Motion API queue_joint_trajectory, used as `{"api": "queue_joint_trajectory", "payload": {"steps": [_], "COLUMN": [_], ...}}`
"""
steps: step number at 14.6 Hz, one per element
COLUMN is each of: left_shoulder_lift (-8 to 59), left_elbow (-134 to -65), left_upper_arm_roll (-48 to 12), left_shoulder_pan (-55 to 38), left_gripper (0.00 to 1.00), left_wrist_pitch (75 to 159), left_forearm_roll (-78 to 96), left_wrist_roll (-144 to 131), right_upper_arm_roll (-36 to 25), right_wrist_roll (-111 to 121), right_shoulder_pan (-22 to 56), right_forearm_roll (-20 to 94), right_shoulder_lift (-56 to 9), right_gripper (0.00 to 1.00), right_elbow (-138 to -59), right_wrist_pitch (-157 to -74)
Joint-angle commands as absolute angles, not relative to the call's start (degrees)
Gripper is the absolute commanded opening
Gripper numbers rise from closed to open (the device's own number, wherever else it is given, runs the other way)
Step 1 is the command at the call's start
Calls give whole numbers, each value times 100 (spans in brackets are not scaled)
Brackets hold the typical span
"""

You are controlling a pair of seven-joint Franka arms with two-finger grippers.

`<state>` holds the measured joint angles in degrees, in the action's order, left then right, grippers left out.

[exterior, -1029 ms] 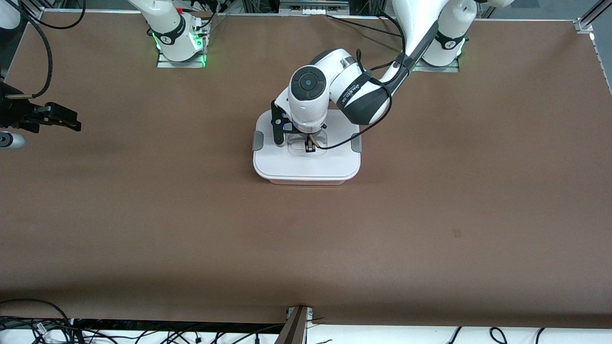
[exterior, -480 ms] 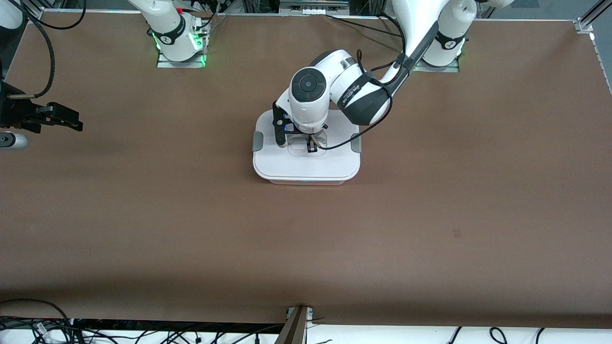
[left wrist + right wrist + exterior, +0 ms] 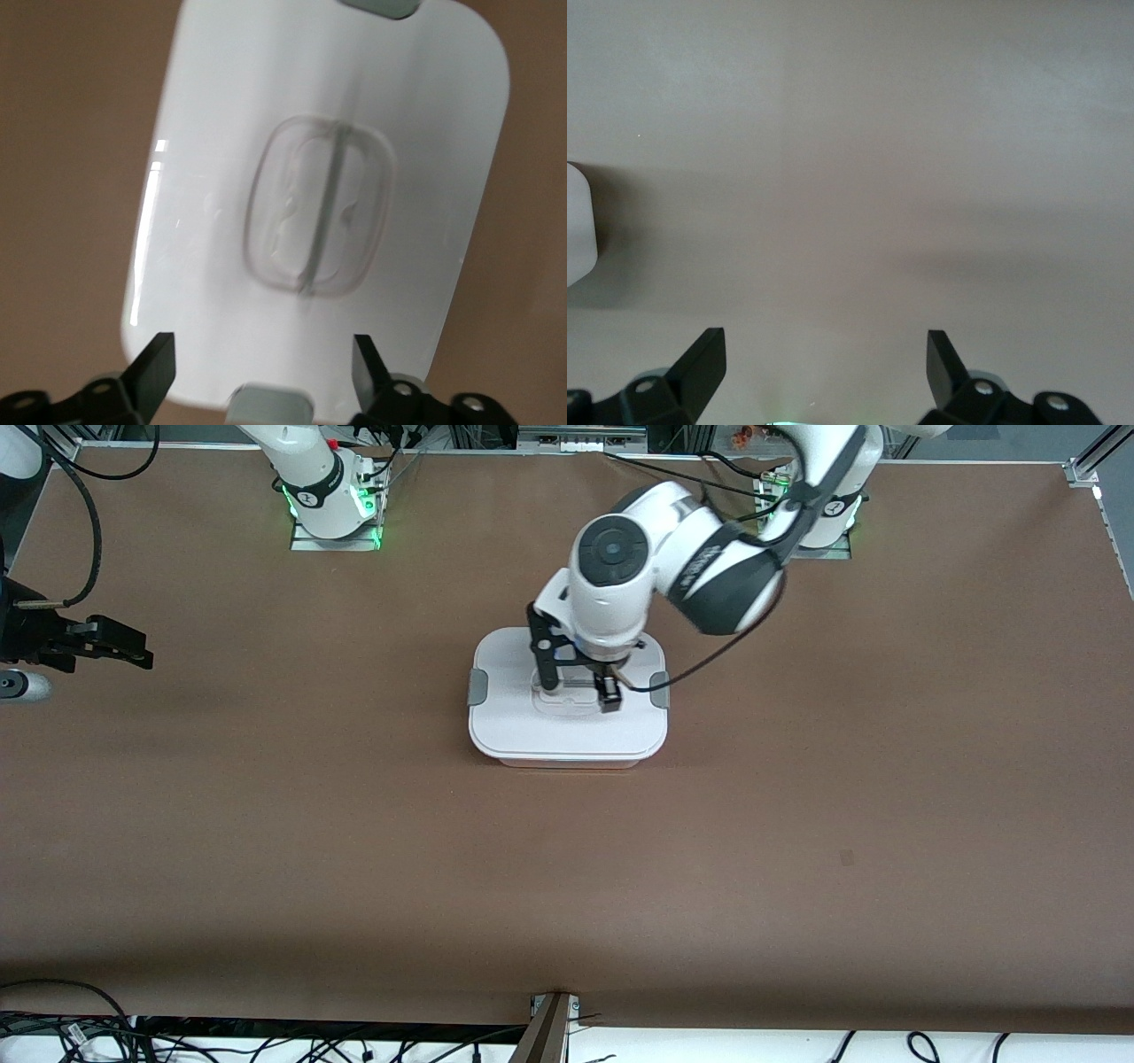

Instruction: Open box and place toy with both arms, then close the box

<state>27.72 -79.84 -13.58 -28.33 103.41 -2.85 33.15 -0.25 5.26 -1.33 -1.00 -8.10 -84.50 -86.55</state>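
The box [image 3: 567, 731] stands at the middle of the table with its white lid on, and it fills the left wrist view [image 3: 221, 133]. Its clear recessed handle [image 3: 567, 698] [image 3: 319, 217] is free. Grey clips [image 3: 477, 687] [image 3: 270, 403] sit at both ends. My left gripper [image 3: 576, 684] [image 3: 261, 359] hangs open and empty above the lid, over the handle and the clip toward the left arm's end. My right gripper [image 3: 133, 648] [image 3: 824, 354] is open and empty over bare table at the right arm's end, where that arm waits. The toy is out of view.
A white object [image 3: 578, 221] shows at the edge of the right wrist view. Cables [image 3: 266, 1045] run along the edge nearest the front camera.
My left gripper has risen off the handle and shifted toward the left arm's end. The lid has stayed on the box. The right arm has barely moved.
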Motion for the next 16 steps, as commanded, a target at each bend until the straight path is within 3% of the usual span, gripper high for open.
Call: {"api": "queue_joint_trajectory", "payload": {"steps": [1, 9, 11, 14, 16], "left_shoulder_lift": [2383, 1909, 1391, 259, -157], "left_elbow": [-8051, -7207, -7617, -8951, -9569], "left_upper_arm_roll": [-1258, -740, -362, -325, -316], "left_shoulder_pan": [-2628, -1547, -1564, -1206, -802], "left_gripper": [100, 100, 100, 100, 100], "left_wrist_pitch": [9828, 9220, 9281, 9421, 9623], "left_forearm_roll": [-395, -326, -238, 25, 71], "left_wrist_roll": [3235, 2673, 2035, 1302, 1389], "right_upper_arm_roll": [-18, -26, -26, -18, -18], "right_wrist_roll": [589, 589, 589, 589, 589], "right_shoulder_pan": [-114, -114, -114, -106, -97], "right_forearm_roll": [-88, -79, -79, -79, -79], "right_shoulder_lift": [-905, -914, -914, -914, -914], "right_gripper": [100, 100, 100, 100, 100], "right_elbow": [-8288, -8288, -8288, -8288, -8288], "right_wrist_pitch": [-8622, -8622, -8622, -8631, -8631]}}
